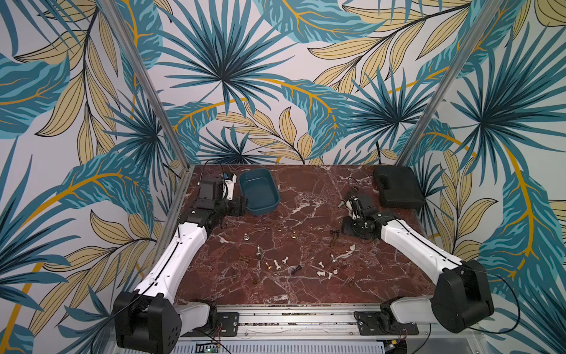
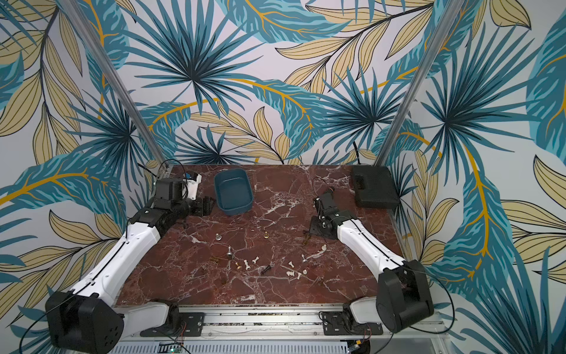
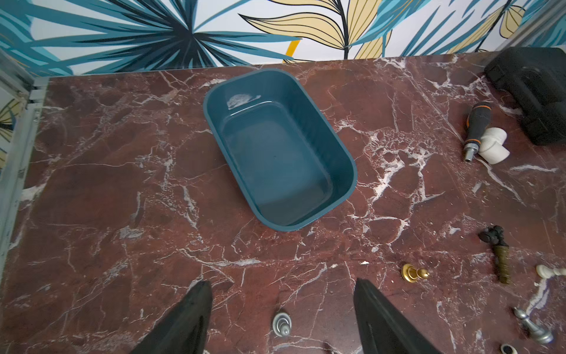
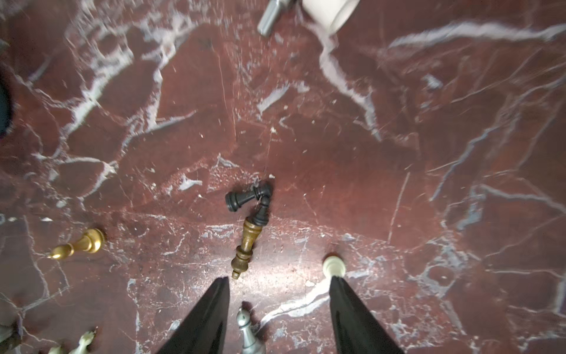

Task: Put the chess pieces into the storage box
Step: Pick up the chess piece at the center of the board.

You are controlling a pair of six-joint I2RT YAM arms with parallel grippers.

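Observation:
The teal storage box (image 1: 258,190) (image 2: 233,191) (image 3: 278,147) stands empty at the back left of the marble table. Several chess pieces lie scattered over the middle and front. Among them are a silver pawn (image 1: 246,236) (image 3: 281,323), a gold pawn (image 1: 294,236) (image 3: 413,272), a black and a brown piece lying end to end (image 4: 249,226), and a white piece (image 4: 334,266). My left gripper (image 1: 241,204) (image 3: 282,282) hovers open beside the box, holding nothing. The right gripper (image 1: 349,228) (image 4: 279,278) is open above a silver piece (image 4: 249,334) lying on its side.
A flat black case (image 1: 398,187) (image 3: 533,92) sits at the back right corner. Beside it lie a black-handled tool (image 3: 477,128) and a white elbow fitting (image 3: 493,145). Aluminium frame posts rise at the table's back corners.

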